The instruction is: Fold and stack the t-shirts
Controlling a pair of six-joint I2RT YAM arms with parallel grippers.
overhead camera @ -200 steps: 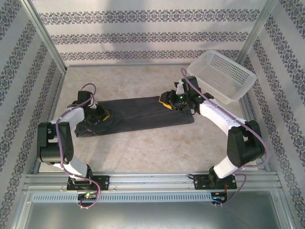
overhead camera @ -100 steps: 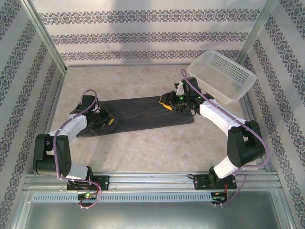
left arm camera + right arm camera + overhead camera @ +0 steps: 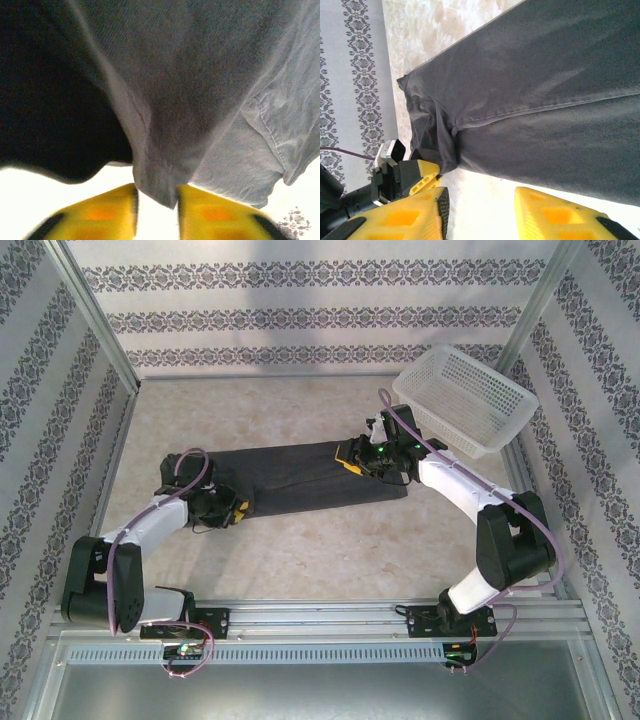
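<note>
Left pincer (image 3: 236, 510) slid rightward on the t-shirt (image 3: 300, 473); white basket (image 3: 497, 423) stands apart.

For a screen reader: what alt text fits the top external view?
A dark grey t-shirt lies in a long strip on the table, the left gripper at its left end, the right gripper at its right end. A white lattice basket sits far right.

T-shirt (image 3: 300, 475) left of basket (image 3: 465, 400)
</note>
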